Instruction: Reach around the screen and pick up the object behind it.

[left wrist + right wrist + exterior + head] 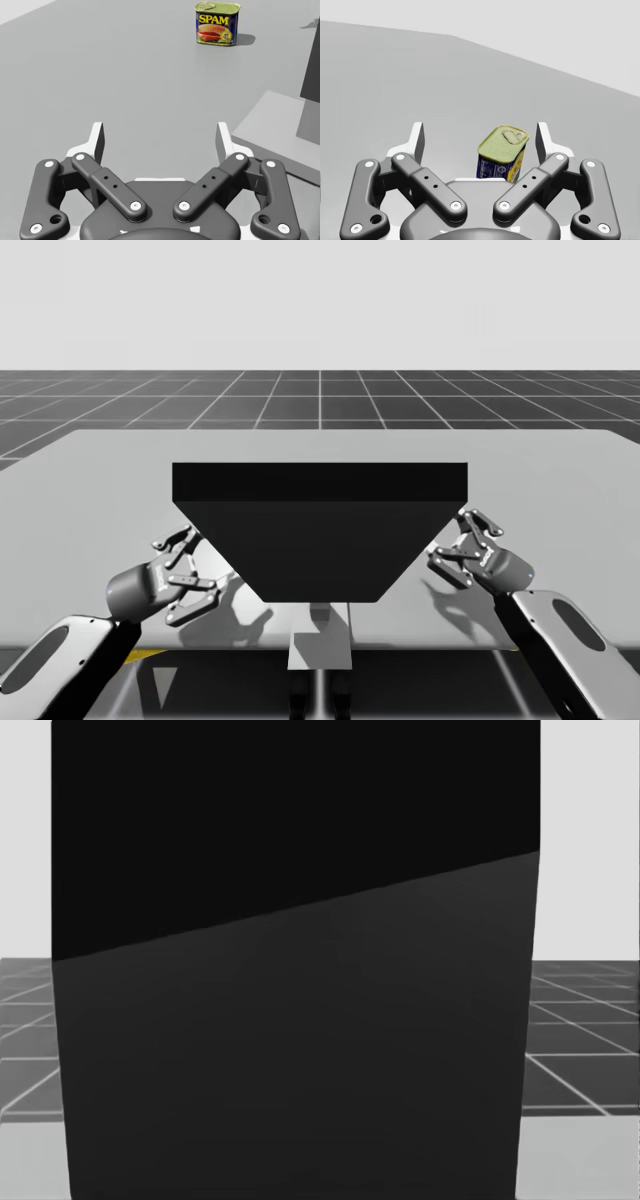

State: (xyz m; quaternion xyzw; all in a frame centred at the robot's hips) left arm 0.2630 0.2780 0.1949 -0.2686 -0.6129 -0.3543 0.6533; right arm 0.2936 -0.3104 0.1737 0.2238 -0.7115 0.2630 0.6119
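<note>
A tall black screen (320, 530) stands mid-table and blocks my head view (300, 970). The object is a blue rectangular can with a yellow-green lid. In the right wrist view this can (503, 156) stands upright just ahead of my right gripper (480, 136), in line with the gap between the open fingers and nearer one of them, touching neither. My left gripper (160, 135) is open and empty, with the can (217, 23) far ahead and off to one side. From above, the left gripper (200, 568) and right gripper (458, 543) flank the screen, which hides the can.
The grey table (100, 490) stretches wide on both sides of the screen. In the left wrist view the screen's dark edge (311, 65) and its pale grey base (277, 130) lie beside the gripper. A dark gridded floor (320, 400) lies beyond the table's far edge.
</note>
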